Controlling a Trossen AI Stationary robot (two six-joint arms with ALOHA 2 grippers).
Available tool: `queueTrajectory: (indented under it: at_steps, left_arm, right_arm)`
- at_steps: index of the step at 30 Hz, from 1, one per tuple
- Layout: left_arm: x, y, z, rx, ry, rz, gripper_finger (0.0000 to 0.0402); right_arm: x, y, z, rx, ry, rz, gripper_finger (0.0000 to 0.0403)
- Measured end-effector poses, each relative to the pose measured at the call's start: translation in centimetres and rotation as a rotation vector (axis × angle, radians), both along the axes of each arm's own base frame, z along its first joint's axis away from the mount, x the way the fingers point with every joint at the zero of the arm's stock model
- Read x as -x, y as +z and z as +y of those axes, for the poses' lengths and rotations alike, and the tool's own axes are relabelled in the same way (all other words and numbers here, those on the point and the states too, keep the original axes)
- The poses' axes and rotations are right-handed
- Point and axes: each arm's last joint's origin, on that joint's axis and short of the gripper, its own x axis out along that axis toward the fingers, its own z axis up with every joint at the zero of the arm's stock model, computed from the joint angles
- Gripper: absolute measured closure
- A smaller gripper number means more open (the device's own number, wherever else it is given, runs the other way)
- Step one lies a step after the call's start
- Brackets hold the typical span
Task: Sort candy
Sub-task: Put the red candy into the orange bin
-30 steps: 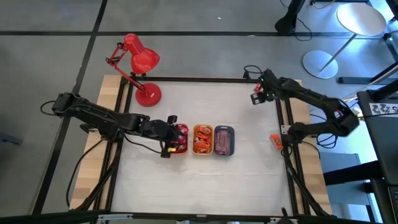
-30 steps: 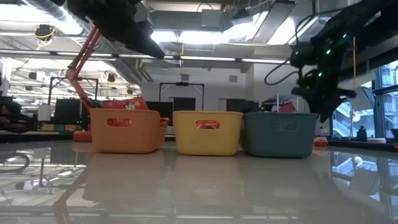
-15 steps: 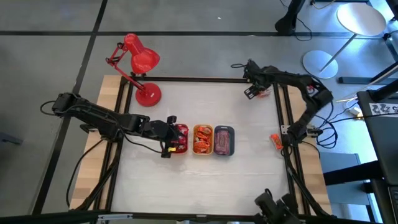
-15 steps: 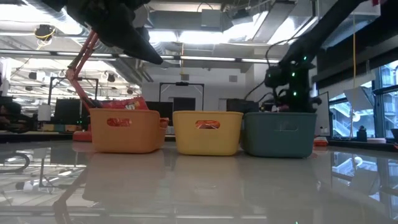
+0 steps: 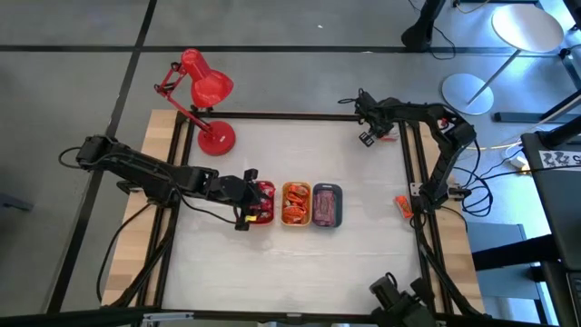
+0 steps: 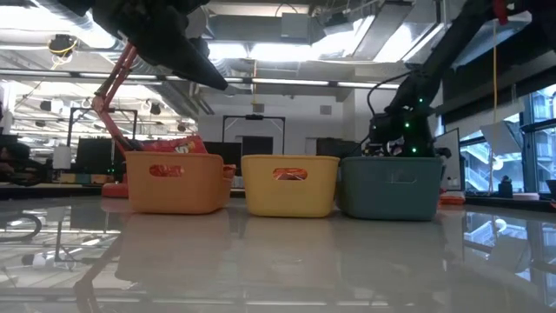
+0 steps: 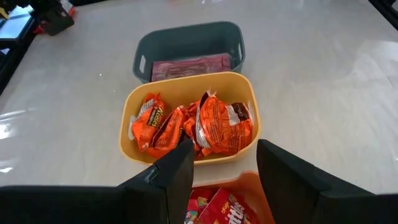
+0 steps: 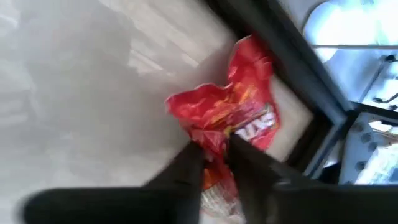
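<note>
High view: the table carries three trays in a row, orange tray, yellow tray and grey tray, all well apart from the right gripper at the far right corner. The left gripper hovers over the orange tray, jaws spread, holding nothing.

Right wrist view: the right gripper is closing on a red candy, fingers not yet shut on the wrapper's near edge. The packet lies just ahead of the fingertips, beside the dark table frame.

Procedure, as judged: confirm the pinch holds more than a loose corner of crinkly foil. Lift straight up, clear of the frame. Carry toward the orange tray, which holds red candy. A thin edge grip may slip; move slowly.
</note>
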Motion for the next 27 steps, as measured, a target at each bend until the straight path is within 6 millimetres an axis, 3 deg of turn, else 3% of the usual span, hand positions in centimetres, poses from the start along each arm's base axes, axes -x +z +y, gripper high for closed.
queueTrajectory:
  at_steps: [3,9,15,21,27]
  left_arm:
    - [0.0,0.0,0.0,0.0,0.004,0.002,0.0236]
    - [0.1,-0.1,0.0,0.018,0.019,0.01,0.0236]
    - [-0.1,0.2,0.0,0.041,0.042,-0.027,0.0236]
    - [0.0,0.2,-0.4,0.072,0.052,-0.027,0.0236]
    - [0.9,0.3,-1.5,0.077,0.066,0.001,0.0236]
  right_arm:
    - [0.0,0.1,0.0,0.002,0.01,0.003,0.0389]
    - [-0.2,1.1,0.7,-0.015,0.008,-0.057,0.0392]
    - [-1.6,5.3,3.2,0.036,0.062,-0.219,0.0398]
    - [-4.1,10.6,8.7,0.047,0.23,-0.51,0.0401]
    - [-7.6,13.4,17.3,0.002,0.508,-0.684,0.0401]
